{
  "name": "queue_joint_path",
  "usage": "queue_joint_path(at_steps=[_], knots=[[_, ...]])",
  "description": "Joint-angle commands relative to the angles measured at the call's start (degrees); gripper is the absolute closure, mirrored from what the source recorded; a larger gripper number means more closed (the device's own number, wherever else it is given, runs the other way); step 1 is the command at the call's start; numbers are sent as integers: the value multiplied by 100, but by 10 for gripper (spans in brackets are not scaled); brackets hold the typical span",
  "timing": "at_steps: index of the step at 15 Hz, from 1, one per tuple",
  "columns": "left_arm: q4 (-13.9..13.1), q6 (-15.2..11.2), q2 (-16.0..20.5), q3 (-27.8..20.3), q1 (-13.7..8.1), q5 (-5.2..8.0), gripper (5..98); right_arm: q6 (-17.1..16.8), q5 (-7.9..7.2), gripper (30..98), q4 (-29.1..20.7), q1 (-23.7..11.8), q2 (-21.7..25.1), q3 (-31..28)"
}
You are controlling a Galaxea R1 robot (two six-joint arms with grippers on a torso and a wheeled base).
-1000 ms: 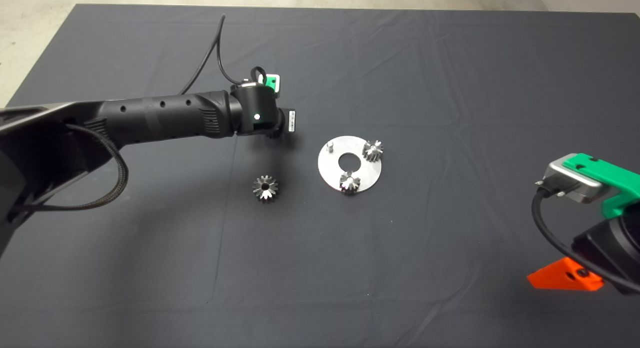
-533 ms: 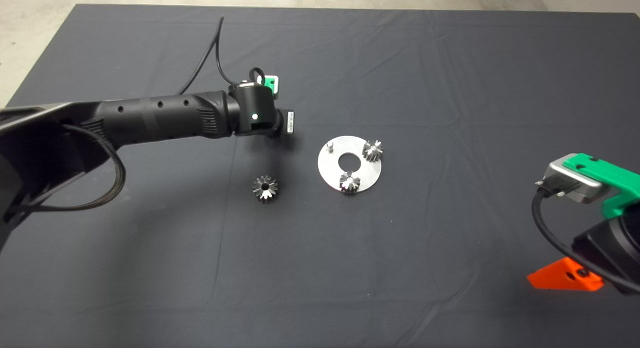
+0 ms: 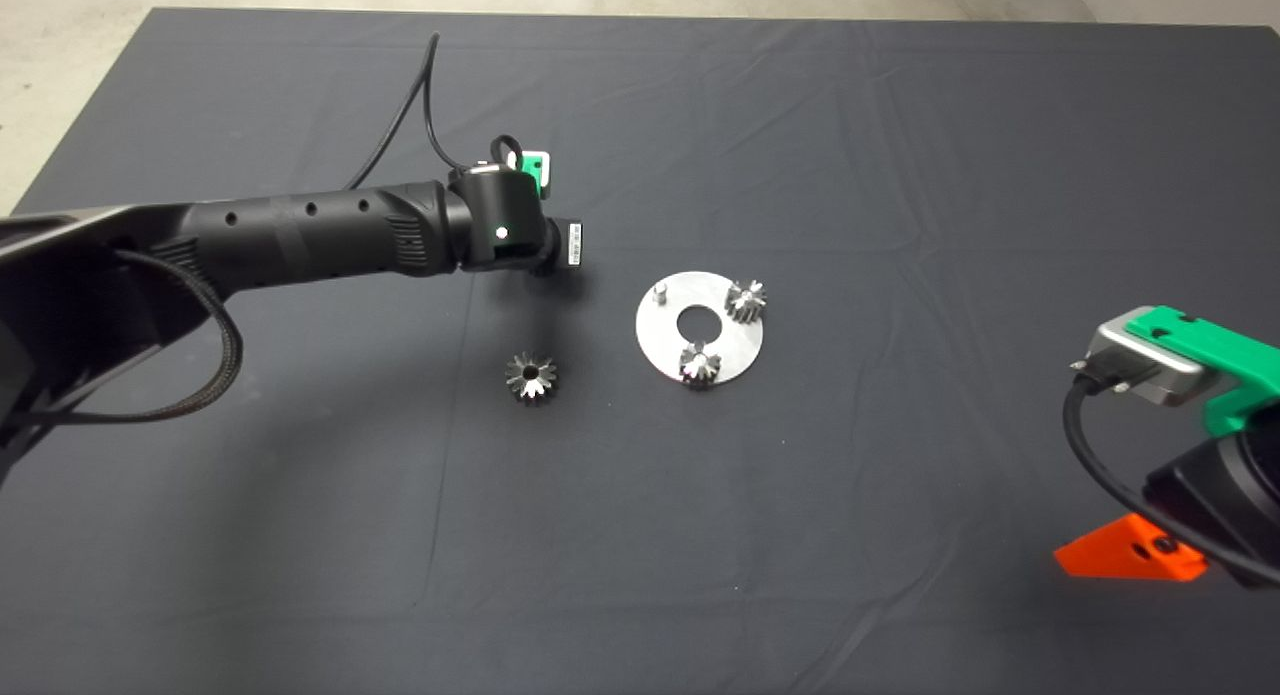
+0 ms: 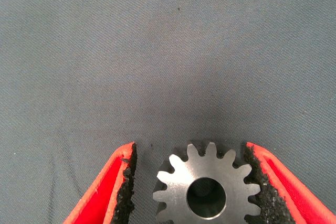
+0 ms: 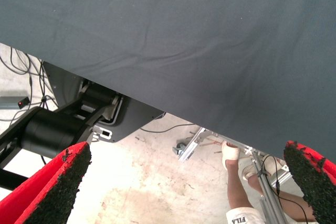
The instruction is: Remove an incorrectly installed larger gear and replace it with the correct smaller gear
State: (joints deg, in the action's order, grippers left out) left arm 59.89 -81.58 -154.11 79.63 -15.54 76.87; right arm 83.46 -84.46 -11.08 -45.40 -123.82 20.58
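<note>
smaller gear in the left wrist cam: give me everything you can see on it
The smaller gear looks like dull grey steel, with short blunt teeth, a pale flat face and a dark round bore. It appears to lie flat, face up, on the dark mat, between the fingers of the open left gripper. One pad seems to meet its teeth; the other stands clear. Its near edge is out of frame.

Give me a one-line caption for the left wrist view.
Left gripper open around a small steel gear lying flat on the dark mat.
</note>
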Motion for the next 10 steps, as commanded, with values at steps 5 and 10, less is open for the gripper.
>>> queue_joint_path(at_steps=[5,10], knots=[[-30,10,219,-309,-19,69,579,4,8,317,-140,-75,11,-17],[-30,-16,192,-309,-10,56,630,4,8,317,-140,-75,7,-16]])
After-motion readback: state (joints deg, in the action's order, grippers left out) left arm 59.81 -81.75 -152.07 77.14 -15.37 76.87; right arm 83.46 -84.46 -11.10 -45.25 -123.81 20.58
